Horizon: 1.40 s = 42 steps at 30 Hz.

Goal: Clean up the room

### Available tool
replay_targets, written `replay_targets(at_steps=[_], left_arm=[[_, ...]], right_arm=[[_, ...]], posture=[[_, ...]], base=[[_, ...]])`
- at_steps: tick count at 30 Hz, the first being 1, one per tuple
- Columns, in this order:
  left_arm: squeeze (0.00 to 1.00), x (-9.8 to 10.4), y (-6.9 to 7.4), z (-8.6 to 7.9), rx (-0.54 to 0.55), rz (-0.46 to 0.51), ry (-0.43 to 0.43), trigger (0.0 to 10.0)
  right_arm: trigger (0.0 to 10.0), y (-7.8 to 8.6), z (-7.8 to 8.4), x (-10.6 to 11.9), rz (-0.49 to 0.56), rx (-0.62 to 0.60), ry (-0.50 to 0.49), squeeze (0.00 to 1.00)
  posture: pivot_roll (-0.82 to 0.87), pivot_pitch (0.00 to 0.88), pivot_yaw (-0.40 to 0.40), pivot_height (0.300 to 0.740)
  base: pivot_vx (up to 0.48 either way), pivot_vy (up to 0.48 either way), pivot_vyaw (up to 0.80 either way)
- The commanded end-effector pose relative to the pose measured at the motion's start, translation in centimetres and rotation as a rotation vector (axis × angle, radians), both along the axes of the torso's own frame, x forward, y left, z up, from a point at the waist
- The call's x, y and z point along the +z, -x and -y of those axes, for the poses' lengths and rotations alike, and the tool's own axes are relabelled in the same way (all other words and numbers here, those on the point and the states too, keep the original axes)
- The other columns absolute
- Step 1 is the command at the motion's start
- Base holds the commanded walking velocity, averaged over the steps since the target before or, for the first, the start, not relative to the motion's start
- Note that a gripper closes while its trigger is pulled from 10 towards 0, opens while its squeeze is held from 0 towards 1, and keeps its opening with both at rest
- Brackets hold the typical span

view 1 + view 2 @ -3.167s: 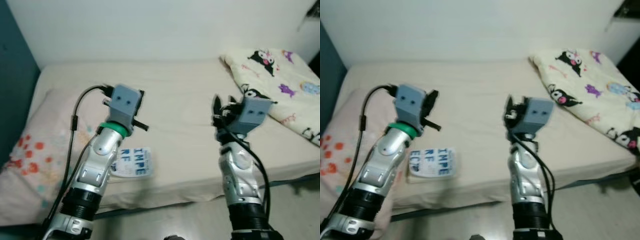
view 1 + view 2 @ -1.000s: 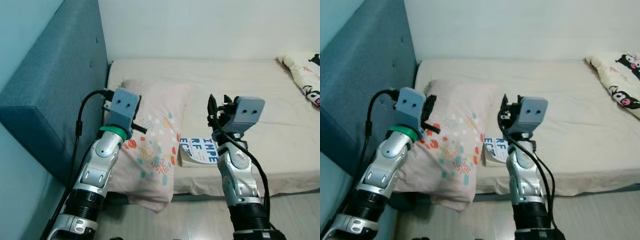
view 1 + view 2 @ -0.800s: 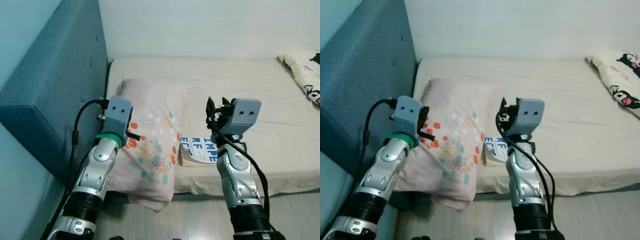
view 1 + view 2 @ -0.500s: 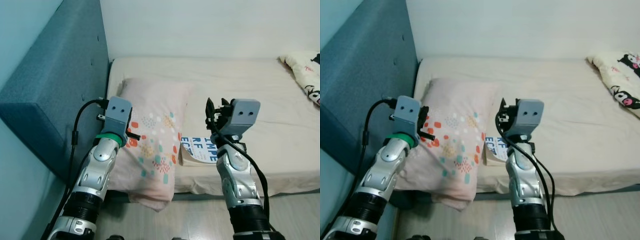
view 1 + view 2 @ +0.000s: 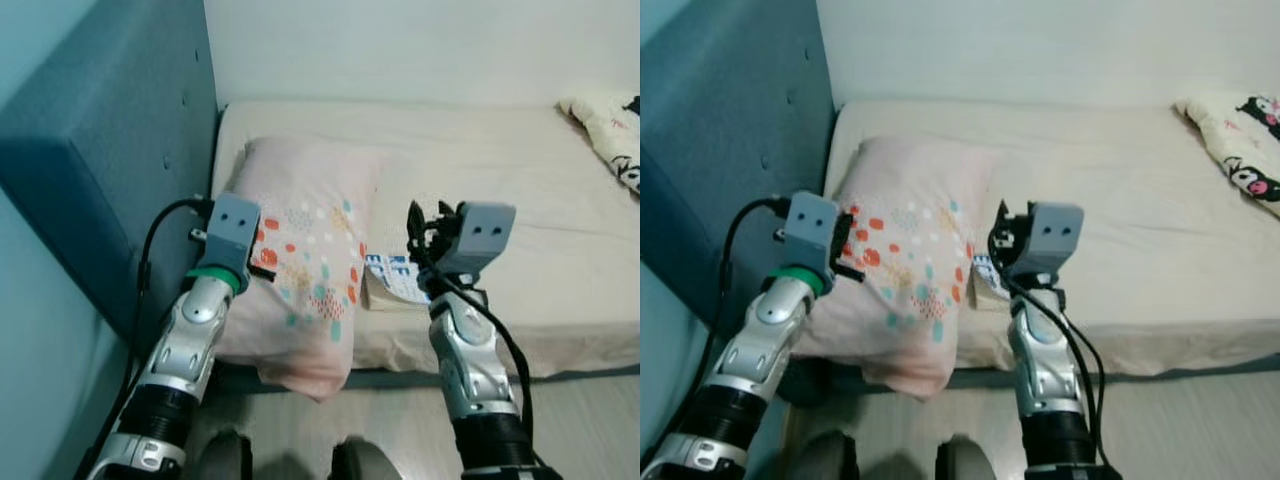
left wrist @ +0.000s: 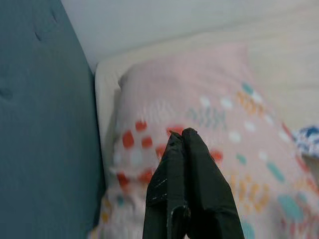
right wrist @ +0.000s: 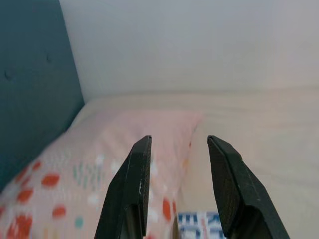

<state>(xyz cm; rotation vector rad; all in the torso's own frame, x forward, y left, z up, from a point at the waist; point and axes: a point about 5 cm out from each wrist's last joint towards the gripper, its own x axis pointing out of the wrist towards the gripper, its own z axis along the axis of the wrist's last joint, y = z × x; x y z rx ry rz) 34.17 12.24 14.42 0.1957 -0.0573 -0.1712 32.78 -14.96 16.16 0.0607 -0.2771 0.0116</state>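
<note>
The bed (image 5: 500, 170) has a pillow (image 5: 310, 270) and a book (image 5: 392, 280). The left gripper (image 6: 182, 137) is closed and holds nothing; the right gripper (image 7: 174, 149) is wide. Next, I think, it grabs the pillow.

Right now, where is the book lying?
In the eye views the book lies near the bed's front edge, beside the pillow on its right, just behind the right gripper.
</note>
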Motion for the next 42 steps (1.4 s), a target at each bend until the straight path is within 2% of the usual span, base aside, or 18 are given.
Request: replay_targets(at_steps=[1, 9, 18, 23, 24, 25, 28, 30, 31, 33, 35, 37, 38, 39, 41, 42], left_arm=[[0.00, -0.2, 0.2, 0.1, -0.007, -0.003, -0.013, 10.0], [0.00, -0.2, 0.2, 0.0, -0.012, 0.001, -0.022, 10.0], [0.00, -0.1, 0.2, -0.1, -0.012, 0.003, -0.030, 10.0], [0.00, 0.1, 0.3, -0.8, -0.045, 0.024, -0.096, 10.0], [0.00, 0.1, 0.3, -0.8, -0.045, 0.024, -0.096, 10.0], [0.00, 0.2, 0.5, -1.4, -0.104, 0.018, -0.124, 10.0], [0.00, 0.3, 0.6, -1.8, -0.129, 0.008, -0.127, 10.0], [0.00, 0.8, 0.9, -3.5, -0.204, -0.019, -0.153, 10.0], [0.00, 0.8, 0.9, -3.5, -0.204, -0.019, -0.153, 10.0], [0.00, 1.5, 1.7, -5.3, -0.311, -0.062, -0.167, 10.0], [0.00, 1.5, 1.7, -5.3, -0.311, -0.062, -0.167, 10.0], [0.00, 2.0, 3.4, -6.9, -0.448, -0.125, -0.245, 10.0], [0.00, 2.0, 3.4, -6.9, -0.448, -0.125, -0.245, 10.0], [0.00, 1.9, 4.3, -7.4, -0.507, -0.166, -0.292, 10.0], [0.00, 0.1, 6.6, -8.7, -0.605, -0.313, -0.402, 10.0], [0.00, 0.1, 6.6, -8.7, -0.605, -0.313, -0.402, 10.0]], right_arm=[[10.0, 0.1, 0.0, -0.6, -0.026, 0.003, -0.017, 0.00], [10.0, 0.1, 0.0, -0.7, -0.029, 0.011, -0.026, 0.00], [10.0, 0.0, -0.2, -0.8, -0.035, 0.031, -0.030, 0.00], [10.0, 0.5, -1.8, -2.0, -0.117, 0.212, 0.030, 0.00], [10.0, 0.5, -1.8, -2.0, -0.117, 0.212, 0.030, 0.00], [10.0, 1.0, -2.5, -2.8, -0.167, 0.325, 0.081, 0.00], [10.0, 1.4, -2.7, -3.0, -0.179, 0.378, 0.128, 0.00], [10.0, 2.6, -2.9, -3.6, -0.209, 0.532, 0.221, 0.00], [10.0, 2.6, -2.9, -3.6, -0.209, 0.532, 0.221, 0.00], [10.0, 3.7, -2.7, -3.9, -0.243, 0.673, 0.273, 0.00], [10.0, 3.7, -2.7, -3.9, -0.243, 0.673, 0.273, 0.00], [10.0, 4.3, -2.3, -4.4, -0.291, 0.761, 0.318, 0.00], [10.0, 4.3, -2.3, -4.4, -0.291, 0.761, 0.318, 0.00], [10.0, 4.4, -2.1, -4.6, -0.314, 0.778, 0.331, 0.00], [10.0, 4.2, -1.6, -5.4, -0.370, 0.777, 0.324, 0.00], [10.0, 4.2, -1.6, -5.4, -0.370, 0.777, 0.324, 0.00]], posture=[[-0.01, 0.050, 0.031, 0.605], [-0.01, 0.046, 0.035, 0.576], [-0.01, 0.046, 0.035, 0.576], [0.00, 0.048, 0.036, 0.576], [0.00, 0.048, 0.036, 0.576], [0.00, 0.051, 0.036, 0.576], [0.00, 0.051, 0.036, 0.576], [0.00, 0.061, 0.038, 0.576], [0.00, 0.061, 0.038, 0.576], [0.01, 0.072, 0.034, 0.576], [0.01, 0.072, 0.034, 0.576], [0.02, 0.091, 0.024, 0.576], [0.02, 0.091, 0.024, 0.576], [0.02, 0.094, 0.023, 0.576], [0.03, 0.114, 0.021, 0.576], [0.03, 0.114, 0.021, 0.576]], base=[[0.000, 0.000, 0.00], [0.000, 0.000, 0.00], [0.000, 0.000, 0.00], [0.000, 0.000, 0.00], [0.000, 0.000, 0.00], [0.000, 0.000, 0.00], [0.000, 0.000, 0.00], [0.000, 0.000, 0.00], [0.000, 0.000, 0.00], [0.000, 0.000, 0.00], [0.000, 0.000, 0.00], [0.000, 0.000, 0.00], [0.000, 0.000, 0.00], [0.000, 0.000, 0.00], [0.000, 0.000, 0.00], [0.000, 0.000, 0.00]])
